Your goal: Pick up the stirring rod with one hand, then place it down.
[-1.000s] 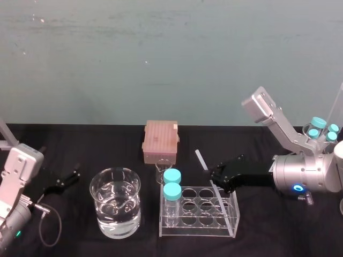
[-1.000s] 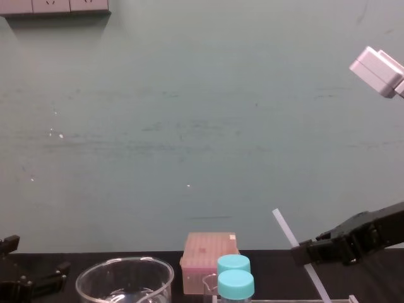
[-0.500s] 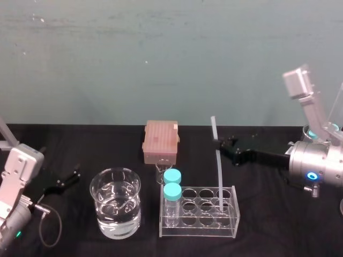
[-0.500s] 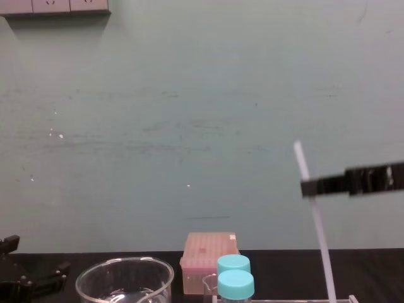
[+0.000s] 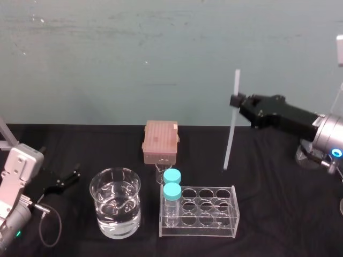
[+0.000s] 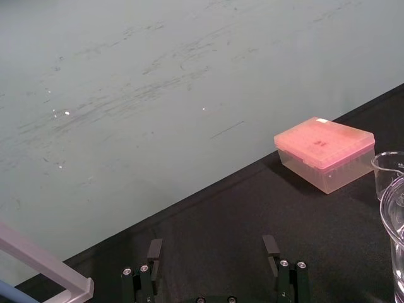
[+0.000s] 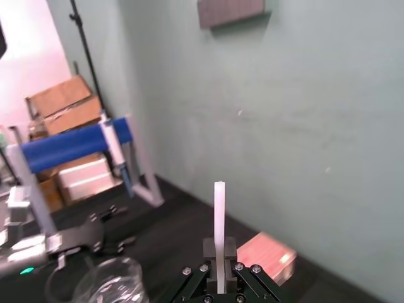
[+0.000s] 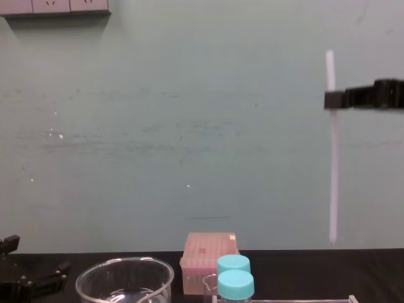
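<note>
Stirring rod (image 5: 231, 123) is seen upright in the head view, lifted above the tube rack (image 5: 198, 211) and clamped near its top by the right gripper (image 5: 235, 100). The left gripper (image 5: 61, 181) is parked low at the left. In the left wrist view, its fingers (image 6: 270, 245) are spread with nothing between them. In the right wrist view, the rod is pinched between closed fingers. In the chest view, it is held vertical in the air.

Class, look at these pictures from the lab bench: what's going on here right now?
The right gripper is shut on the stirring rod near its top, holding it upright in the air, its lower end clear of the tube rack. The left gripper waits open and idle at the table's left, beside the beaker of water.
</note>
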### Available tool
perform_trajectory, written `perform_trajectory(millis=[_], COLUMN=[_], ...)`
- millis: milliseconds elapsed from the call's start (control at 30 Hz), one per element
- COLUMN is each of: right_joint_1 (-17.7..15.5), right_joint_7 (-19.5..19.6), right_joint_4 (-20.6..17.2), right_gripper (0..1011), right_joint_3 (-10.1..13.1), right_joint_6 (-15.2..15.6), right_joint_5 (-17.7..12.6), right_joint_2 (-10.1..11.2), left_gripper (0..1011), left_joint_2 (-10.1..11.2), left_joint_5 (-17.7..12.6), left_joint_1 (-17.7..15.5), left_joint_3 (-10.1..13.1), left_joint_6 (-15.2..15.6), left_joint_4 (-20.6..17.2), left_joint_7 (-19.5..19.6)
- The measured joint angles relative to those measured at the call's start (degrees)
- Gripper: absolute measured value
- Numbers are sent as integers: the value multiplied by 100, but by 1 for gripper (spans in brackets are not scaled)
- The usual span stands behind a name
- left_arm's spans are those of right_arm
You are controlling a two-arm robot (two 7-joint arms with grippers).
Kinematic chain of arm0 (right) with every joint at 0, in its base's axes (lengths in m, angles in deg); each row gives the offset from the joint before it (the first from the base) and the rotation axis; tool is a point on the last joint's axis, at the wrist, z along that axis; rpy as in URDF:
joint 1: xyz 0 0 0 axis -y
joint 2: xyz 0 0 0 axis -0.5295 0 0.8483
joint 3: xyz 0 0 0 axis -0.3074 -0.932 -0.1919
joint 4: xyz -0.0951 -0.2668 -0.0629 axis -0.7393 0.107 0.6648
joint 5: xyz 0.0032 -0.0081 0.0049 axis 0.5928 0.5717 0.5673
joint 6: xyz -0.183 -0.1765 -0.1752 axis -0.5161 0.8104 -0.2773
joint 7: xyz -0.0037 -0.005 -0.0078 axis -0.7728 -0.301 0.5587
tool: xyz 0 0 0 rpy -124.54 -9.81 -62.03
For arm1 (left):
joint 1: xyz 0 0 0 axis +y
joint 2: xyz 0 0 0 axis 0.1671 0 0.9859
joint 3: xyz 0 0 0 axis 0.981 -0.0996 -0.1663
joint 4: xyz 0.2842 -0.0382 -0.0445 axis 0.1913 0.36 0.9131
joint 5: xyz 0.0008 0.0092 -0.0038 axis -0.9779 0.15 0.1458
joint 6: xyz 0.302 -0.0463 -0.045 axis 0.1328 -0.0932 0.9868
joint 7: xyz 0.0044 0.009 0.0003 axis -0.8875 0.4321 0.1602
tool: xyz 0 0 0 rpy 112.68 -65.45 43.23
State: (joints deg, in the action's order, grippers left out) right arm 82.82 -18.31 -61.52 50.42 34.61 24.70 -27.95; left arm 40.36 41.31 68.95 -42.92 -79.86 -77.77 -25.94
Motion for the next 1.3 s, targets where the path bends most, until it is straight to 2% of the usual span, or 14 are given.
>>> perform_trajectory(millis=[100,333,433,833,1300], right_joint_1=[31,116,188,289,192], right_joint_7=[153,462,555,669,664], right_joint_4=[27,274,455,827,876], right_gripper=[67,67,67,67,67], right_joint_3=[56,125,101,14,106], right_joint_6=[-271,-412,-464,-601,-639], right_joint_5=[142,296,474,944,1162], right_joint_2=[-21,-244,-376,-686,-878], left_gripper=[1005,1005,1005,1005,1005], left_joint_2=[0,0,0,0,0], left_joint_5=[0,0,0,0,0], left_joint_1=[0,0,0,0,0], left_joint_3=[0,0,0,0,0], left_joint_6=[0,0,0,0,0], left_joint_4=[0,0,0,0,0], left_joint_7=[0,0,0,0,0])
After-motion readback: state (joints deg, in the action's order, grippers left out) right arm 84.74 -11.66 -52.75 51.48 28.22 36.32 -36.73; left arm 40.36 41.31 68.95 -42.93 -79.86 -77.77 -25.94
